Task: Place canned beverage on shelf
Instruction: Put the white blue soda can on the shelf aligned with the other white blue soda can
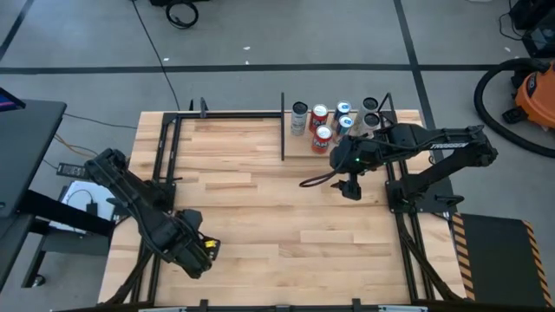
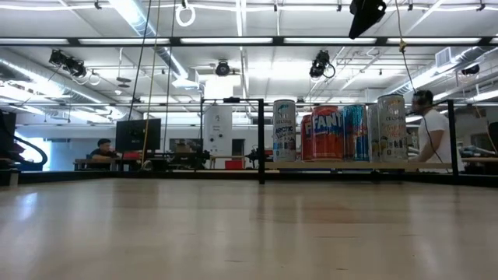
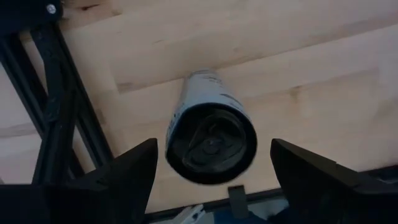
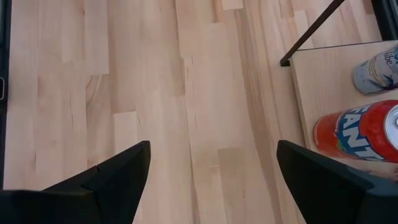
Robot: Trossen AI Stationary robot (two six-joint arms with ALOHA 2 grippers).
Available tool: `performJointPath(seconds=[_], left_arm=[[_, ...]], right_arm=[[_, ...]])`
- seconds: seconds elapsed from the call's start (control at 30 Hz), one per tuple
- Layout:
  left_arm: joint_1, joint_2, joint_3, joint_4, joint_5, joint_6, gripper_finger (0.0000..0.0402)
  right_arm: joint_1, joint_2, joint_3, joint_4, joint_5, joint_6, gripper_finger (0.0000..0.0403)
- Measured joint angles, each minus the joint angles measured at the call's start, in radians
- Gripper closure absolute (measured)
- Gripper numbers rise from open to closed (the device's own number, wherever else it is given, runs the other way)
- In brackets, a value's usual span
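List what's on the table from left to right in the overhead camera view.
left gripper → shelf → silver can → right gripper

This was a large open robotics lab or industrial workspace. Long ceiling light strips (image 2: pixel 156 40) and exposed rails ran overhead, and a person (image 2: pixel 102 149) sat at a monitor (image 2: pixel 143 134) far behind the planked desk (image 1: pixel 260 217). The grey floor (image 1: pixel 286 35) carried taped lines and loose cables, with an orange shop vacuum (image 1: pixel 531 91) standing beside the rig.
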Motion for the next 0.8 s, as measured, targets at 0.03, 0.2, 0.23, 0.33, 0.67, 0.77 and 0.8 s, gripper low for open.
performJointPath(seconds=[0.03,0.2,0.23,0.33,0.67,0.77,0.8], left_arm=[[0.000,0.007,0.000,-0.001,0.000,0.000,0.0088],[0.000,0.030,0.000,0.003,-0.003,0.007,0.0088],[0.000,0.033,0.000,0.003,0.002,0.008,0.0088],[0.000,0.042,0.002,0.000,0.013,0.008,0.0088],[0.001,0.054,0.000,-0.005,0.012,0.006,0.0088],[0.004,0.054,0.000,-0.002,0.011,0.007,0.0088],[0.004,0.054,0.000,-0.001,0.011,0.009,0.0088]], right_arm=[[0.001,0.000,0.000,0.000,0.000,0.000,0.0045],[0.019,0.000,0.000,0.000,0.000,-0.005,0.0045],[0.023,0.000,0.000,0.000,0.000,-0.005,0.0045],[0.035,0.000,0.000,0.005,0.000,-0.006,0.0045],[0.078,0.000,0.000,0.016,0.000,-0.008,0.0045],[0.088,0.000,0.000,0.016,0.000,-0.008,0.0045],[0.090,0.000,0.000,0.016,0.000,-0.008,0.0045]])
